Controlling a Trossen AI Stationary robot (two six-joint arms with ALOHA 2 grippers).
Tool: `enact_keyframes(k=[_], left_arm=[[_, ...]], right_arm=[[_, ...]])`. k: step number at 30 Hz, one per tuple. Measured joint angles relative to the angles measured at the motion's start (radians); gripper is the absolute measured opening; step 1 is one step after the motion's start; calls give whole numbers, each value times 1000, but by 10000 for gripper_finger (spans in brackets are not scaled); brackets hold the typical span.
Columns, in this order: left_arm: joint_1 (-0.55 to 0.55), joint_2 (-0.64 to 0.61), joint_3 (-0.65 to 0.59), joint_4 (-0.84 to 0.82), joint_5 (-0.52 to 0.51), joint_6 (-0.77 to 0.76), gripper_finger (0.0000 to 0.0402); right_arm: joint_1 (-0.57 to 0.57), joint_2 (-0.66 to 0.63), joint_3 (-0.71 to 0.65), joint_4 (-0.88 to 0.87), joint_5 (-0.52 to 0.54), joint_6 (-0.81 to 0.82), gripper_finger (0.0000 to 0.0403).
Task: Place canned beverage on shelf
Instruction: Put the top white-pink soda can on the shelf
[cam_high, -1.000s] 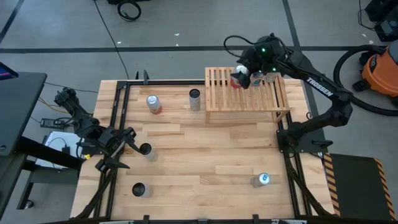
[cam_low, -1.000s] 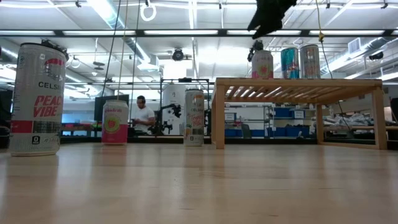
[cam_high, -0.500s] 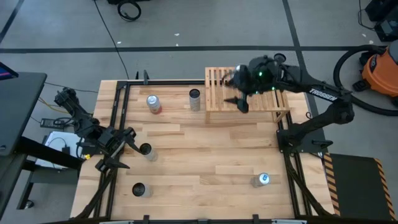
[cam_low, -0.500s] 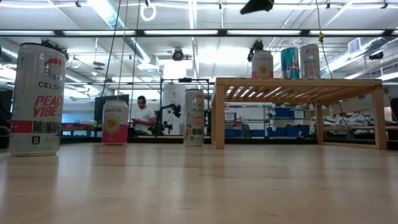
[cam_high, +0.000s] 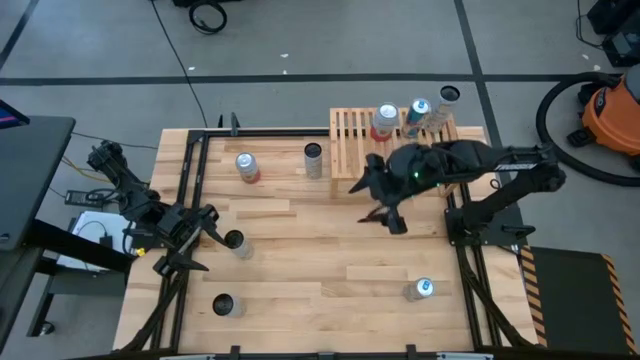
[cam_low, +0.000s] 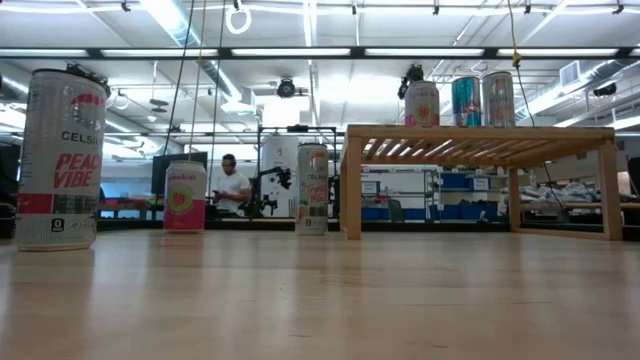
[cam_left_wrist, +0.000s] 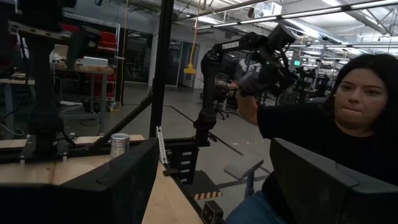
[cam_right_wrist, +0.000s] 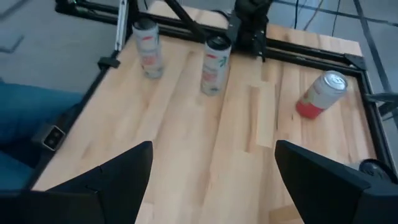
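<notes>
From above, the right arm (cam_high: 470, 160) covers the near half of the shelf (cam_high: 350, 130). At table height, the big can (cam_low: 60, 160) at the left is cut by the edge. The far person (cam_low: 232, 185) is too small to make out.

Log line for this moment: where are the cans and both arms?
shelf: three cans along far edge | right gripper: jaws open, empty, over table in front of shelf | left gripper: open, parked at left edge | table: five cans

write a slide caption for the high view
Three cans stand on the shelf; the open right gripper hangs above the table.
</notes>
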Motion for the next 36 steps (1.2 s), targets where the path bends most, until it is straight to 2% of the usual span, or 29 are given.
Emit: enact_keyframes(k=[4,9,36], left_arm=[[0,0,0,0,0,7,316],[0,0,0,9,0,74,316],[0,0,0,14,-20,53,316]], right_arm=[[44,17,0,-2,61,11,348],[70,37,0,-2,90,12,348],[72,53,0,94,95,29,348]])
